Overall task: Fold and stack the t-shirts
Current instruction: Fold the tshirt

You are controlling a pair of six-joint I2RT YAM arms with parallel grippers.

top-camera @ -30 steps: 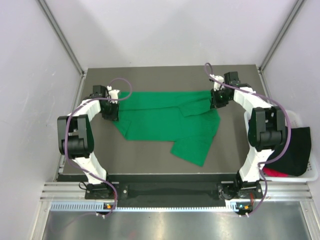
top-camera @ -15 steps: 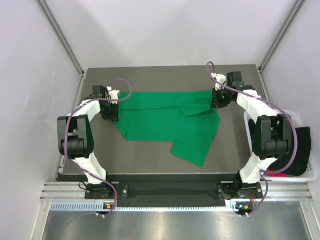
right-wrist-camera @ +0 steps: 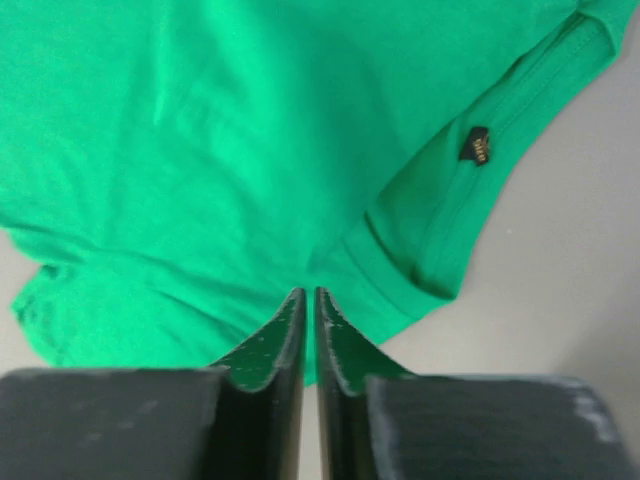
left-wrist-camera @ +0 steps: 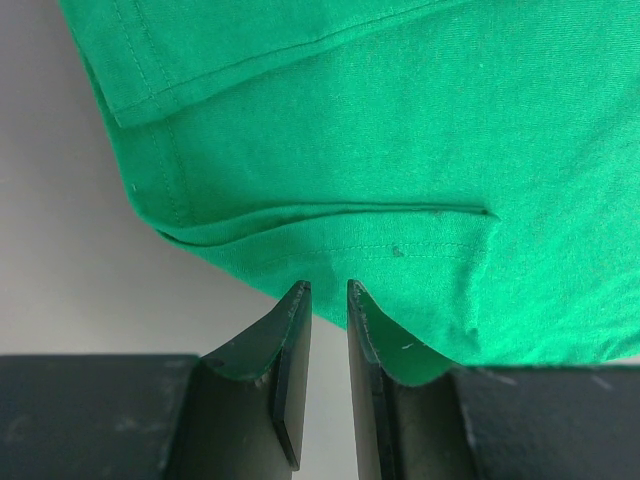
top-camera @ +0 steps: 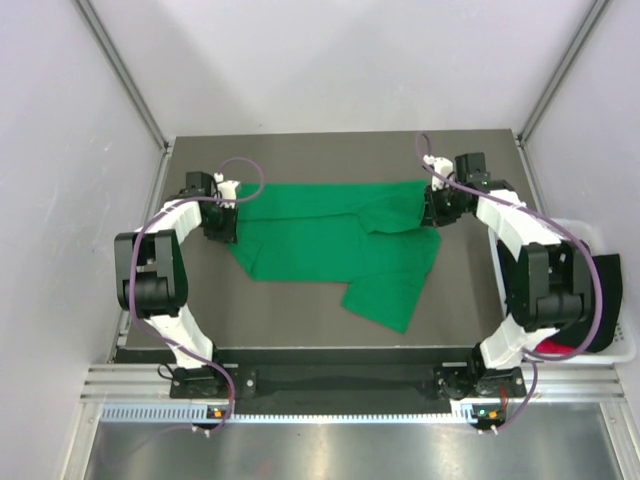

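The bright green t-shirt point(top-camera: 330, 245) lies spread across the dark table, partly folded, with one flap reaching toward the front. My left gripper point(top-camera: 227, 228) sits at its left edge. In the left wrist view its jaws point(left-wrist-camera: 328, 290) stand a little apart over bare table, and the green hem point(left-wrist-camera: 300, 220) lies just past the tips. My right gripper point(top-camera: 438, 208) rests at the shirt's right top corner. Its jaws point(right-wrist-camera: 310, 295) are only a thin slit apart at the cloth's edge point(right-wrist-camera: 200, 150), pinching it. A black t-shirt point(top-camera: 600, 300) and a red one point(top-camera: 545, 347) lie bunched at the right.
A white bin point(top-camera: 625, 345) off the table's right edge holds the black and red cloth. Grey walls with metal posts close in the back and sides. A small black label point(right-wrist-camera: 479, 146) shows on the green shirt's sleeve hem.
The right arm's elbow has swung out to the right and its wrist has shifted slightly. Its jaws have stayed shut. The left arm has not moved.
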